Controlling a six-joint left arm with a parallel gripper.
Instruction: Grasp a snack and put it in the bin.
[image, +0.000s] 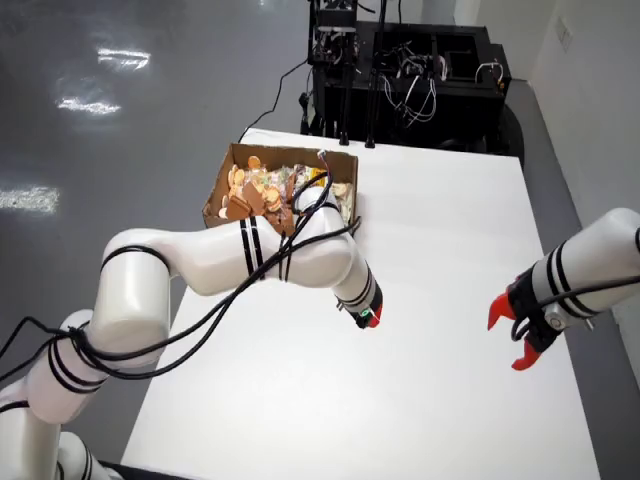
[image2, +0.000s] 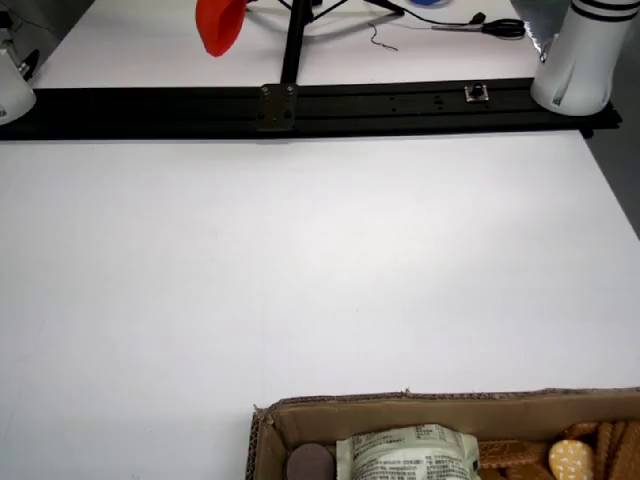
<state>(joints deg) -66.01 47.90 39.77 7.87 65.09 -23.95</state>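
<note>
Nearest the lens in the overhead view, the working arm rises from the lower left as a chain of glossy white, rounded segments ringed with black bands. Loose black cables trail along it. It bends at a fat elbow and reaches rightward over the tabletop, a flat, matte white rectangle. Its forearm tapers to a black wrist and the hand, which points down and away near the middle of the surface. Only a green light and a red tip show there, so I cannot tell whether its fingers are apart or together, nor whether they hold anything.

A second white arm enters from the right edge of the same view. Its red, claw-shaped fingers are spread apart over the tabletop, gripping nothing.

The cardboard box sits at the far left corner of the tabletop in the overhead view, open-topped, brown, with raw corrugated edges. It lies just behind the working arm's forearm. The snacks are heaped inside it: round orange-brown biscuits and crinkly wrappers. In the low view the box wall runs along the bottom edge. Inside it lie a pale, creased printed packet, a speckled tan round biscuit and a dark brown disc.
</note>
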